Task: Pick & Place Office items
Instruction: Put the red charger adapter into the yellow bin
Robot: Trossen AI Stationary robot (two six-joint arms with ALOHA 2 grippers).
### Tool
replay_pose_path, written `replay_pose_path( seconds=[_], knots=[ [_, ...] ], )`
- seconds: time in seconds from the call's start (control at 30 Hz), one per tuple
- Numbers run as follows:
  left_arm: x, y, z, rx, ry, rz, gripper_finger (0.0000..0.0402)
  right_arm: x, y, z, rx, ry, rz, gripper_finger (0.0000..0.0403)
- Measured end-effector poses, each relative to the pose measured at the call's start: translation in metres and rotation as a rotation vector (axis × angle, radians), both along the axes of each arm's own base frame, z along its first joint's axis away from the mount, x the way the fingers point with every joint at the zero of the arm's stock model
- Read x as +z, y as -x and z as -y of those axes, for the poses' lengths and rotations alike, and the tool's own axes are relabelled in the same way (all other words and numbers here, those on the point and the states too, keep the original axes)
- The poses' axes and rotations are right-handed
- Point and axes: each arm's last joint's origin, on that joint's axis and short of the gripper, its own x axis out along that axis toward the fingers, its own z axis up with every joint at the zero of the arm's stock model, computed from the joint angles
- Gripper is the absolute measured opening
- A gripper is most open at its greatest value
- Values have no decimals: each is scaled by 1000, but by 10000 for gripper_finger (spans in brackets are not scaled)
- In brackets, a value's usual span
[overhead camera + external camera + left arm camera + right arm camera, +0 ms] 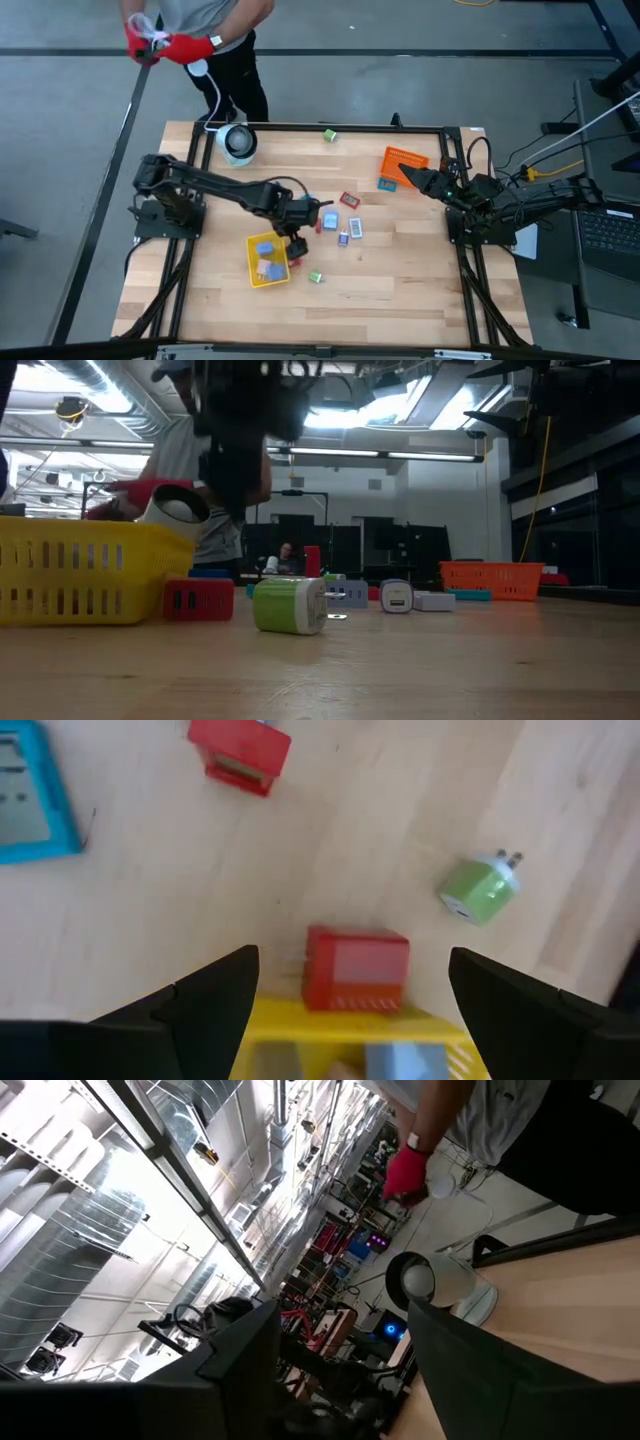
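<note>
Your left end effector [350, 1005] is released above the red block [355, 970] beside the yellow tray [268, 262].

The red block lies on the tabletop [400, 270], touching the tray's outer wall, between your spread fingers [205, 1005]. A green plug piece [478, 890] lies near it, a second red piece [240, 755] farther off. Blue pieces [265, 248] are already in the yellow tray. Your right end effector [410, 175], also released and holding nothing, is over the orange tray [405, 160].

I see the wooden counter [400, 270] carrying a yellow tray [268, 262] just below the left gripper [297, 243], with a red piece [296, 261] and a green piece [315, 276] beside it; an orange tray [402, 164] lies by the right gripper [410, 172].
</note>
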Motion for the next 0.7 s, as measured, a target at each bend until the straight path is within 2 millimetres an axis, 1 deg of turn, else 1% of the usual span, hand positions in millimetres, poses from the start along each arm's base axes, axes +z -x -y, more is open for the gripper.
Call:
replay_pose_path(
  seconds=[0.1, 0.2, 0.27, 0.43, 0.7],
  knots=[
    [-15, -8, 1, -45, -1, -20, 322, 0, 0, 0, 0, 0, 0, 226],
    [-30, -7, 6, -69, 13, -107, 322, 0, 0, 0, 9, 2, 1, 226],
    [-35, -5, 10, -84, 7, -151, 322, 0, 0, -1, 23, 5, 1, 226],
    [-35, -7, 23, -109, 32, -117, 322, 0, 0, -1, 25, 6, 0, 226],
    [-35, -5, 36, -127, 77, -120, 324, 0, 0, -1, 21, 24, -10, 226]
  ],
)
